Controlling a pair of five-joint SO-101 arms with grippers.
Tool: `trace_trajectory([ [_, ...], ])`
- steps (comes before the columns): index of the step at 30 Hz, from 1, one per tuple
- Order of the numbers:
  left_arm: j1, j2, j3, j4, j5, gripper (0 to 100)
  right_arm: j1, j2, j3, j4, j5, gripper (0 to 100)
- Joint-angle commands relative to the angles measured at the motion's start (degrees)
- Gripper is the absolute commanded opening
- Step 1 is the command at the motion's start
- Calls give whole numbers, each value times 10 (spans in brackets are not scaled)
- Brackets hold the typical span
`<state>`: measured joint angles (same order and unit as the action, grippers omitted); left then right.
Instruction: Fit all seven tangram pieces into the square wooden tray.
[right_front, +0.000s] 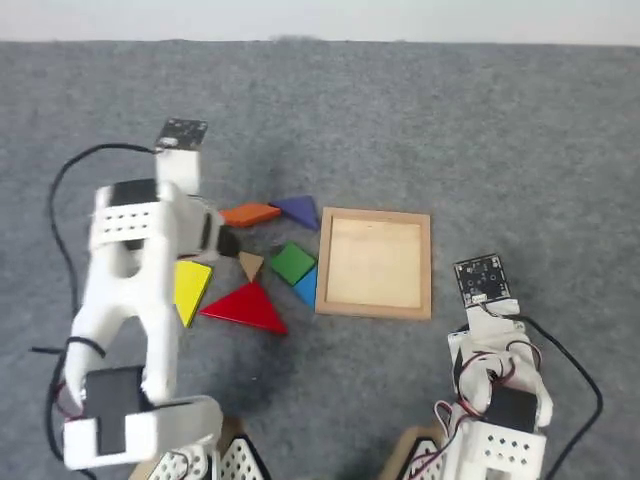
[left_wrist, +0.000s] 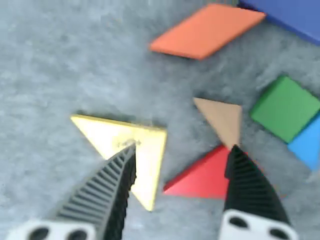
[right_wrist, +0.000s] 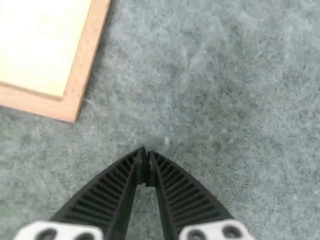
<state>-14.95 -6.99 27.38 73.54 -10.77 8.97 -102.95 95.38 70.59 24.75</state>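
light: soft, even brightness is falling from above over the grey table (right_front: 500, 130) | shadows: the left arm (right_front: 130, 270) is casting a faint, diffuse shadow onto the table beside its base | glare: the tray (right_wrist: 84, 60) floor is washing out pale in the right wrist view; the yellow triangle (left_wrist: 150, 155) is glinting at its middle

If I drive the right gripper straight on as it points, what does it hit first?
Probably just the bare carpet; the shut right gripper points past the wooden tray, which lies off to one side.
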Motion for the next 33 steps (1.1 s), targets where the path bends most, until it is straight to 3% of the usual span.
trace_trajectory([
  [1,-36,4,0,-4,-47,276,8,-8,11,-4,9,8],
  [14,-71,191,11,-86,-23,272,8,-8,11,-4,9,9],
  [28,-82,195,36,-40,-5,272,8,-8,11,-4,9,9],
  [33,-101,195,29,-46,41,272,8,-8,11,-4,9,9],
])
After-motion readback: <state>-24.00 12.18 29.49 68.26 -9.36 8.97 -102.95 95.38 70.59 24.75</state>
